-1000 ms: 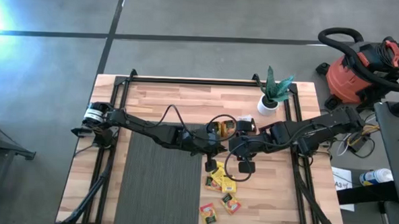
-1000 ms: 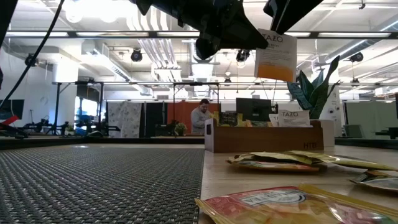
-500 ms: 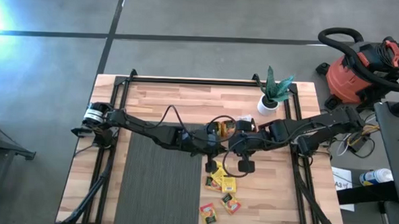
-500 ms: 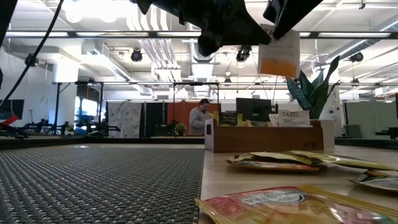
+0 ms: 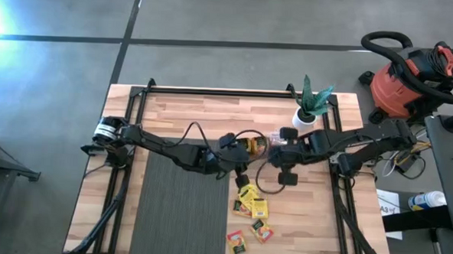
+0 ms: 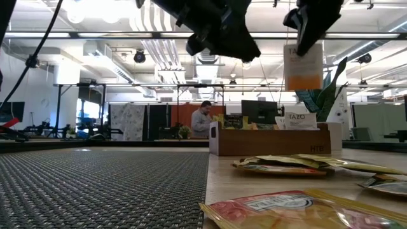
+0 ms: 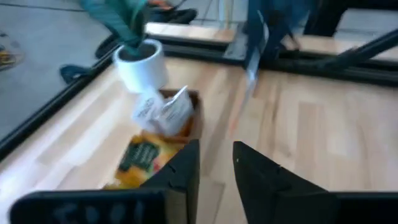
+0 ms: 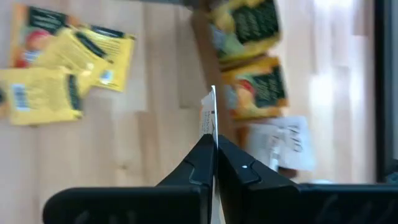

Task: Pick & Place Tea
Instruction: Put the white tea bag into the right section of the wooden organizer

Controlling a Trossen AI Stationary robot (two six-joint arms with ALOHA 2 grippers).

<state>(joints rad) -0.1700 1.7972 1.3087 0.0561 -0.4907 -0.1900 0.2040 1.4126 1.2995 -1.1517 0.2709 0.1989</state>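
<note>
Since a second ago my right gripper (image 6: pixel 304 39) has taken hold of the white-and-orange sachet (image 6: pixel 302 65), while my left gripper (image 7: pixel 211 163) has backed off toward the mat side. So right now my right fingers are pinched tight on the top edge of that sachet; in the right wrist view it shows edge-on as a thin sliver (image 8: pixel 212 118) between the fingertips, hanging straight down. I'd guess holding it by the edge like that is so it can slide upright into the tray next to the ones already standing there. My left gripper is empty, fingers slightly parted, just hovering near the tray and out of the way. The tray already holds a few sachets: dark-and-yellow ones, an orange one, and a couple of white ones (image 7: pixel 163 111) at the end by the little white plant pot (image 5: pixel 303 118). Plenty of tea still isn't sorted, with a loose bunch of yellow sachets (image 5: pixel 250 202) lying flat on the wood just beside the grey mat (image 5: pixel 181 209), well apart from the tray.
</note>
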